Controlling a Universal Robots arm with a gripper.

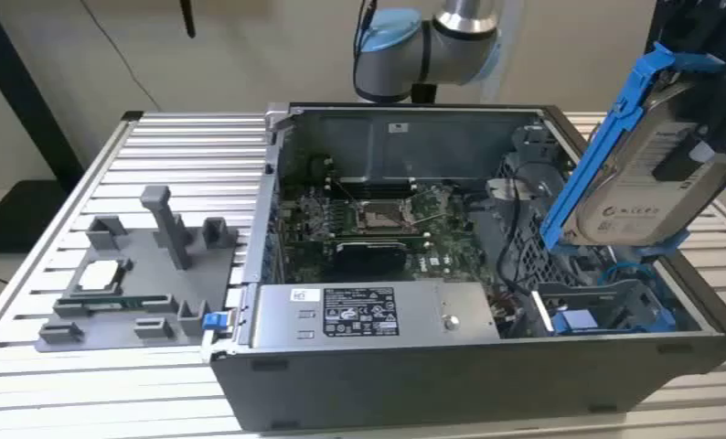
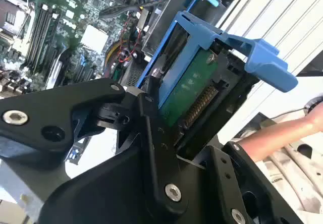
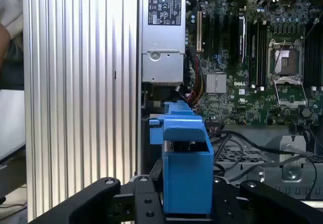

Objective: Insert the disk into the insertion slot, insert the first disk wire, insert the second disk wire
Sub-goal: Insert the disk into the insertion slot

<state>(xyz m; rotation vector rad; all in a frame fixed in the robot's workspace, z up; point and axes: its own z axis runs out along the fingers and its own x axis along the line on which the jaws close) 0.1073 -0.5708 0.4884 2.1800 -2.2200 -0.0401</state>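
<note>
My gripper [image 1: 705, 137] is shut on the disk [image 1: 644, 178], a silver drive with a white label in a blue carrier frame. I hold it tilted, steeply on edge, above the right end of the open computer case in the exterior view. Below it sits the insertion slot [image 1: 601, 306], a grey cage with blue tabs, a gap apart from the disk. In the second wrist view the disk [image 2: 189, 90] shows its green board between my black fingers [image 2: 146, 110]. In the first wrist view the blue carrier [image 3: 186, 163] stands up from my gripper [image 3: 184, 204]. Blue and black cables [image 1: 625, 270] lie by the cage.
The grey power-supply box [image 1: 363, 315] lies along the case's front wall, the motherboard [image 1: 376, 219] behind it. A grey fixture [image 1: 132, 283] with small parts stands on the slatted table [image 1: 192, 155] at the exterior view's left. A person's arm [image 2: 282, 130] reaches in beside the case.
</note>
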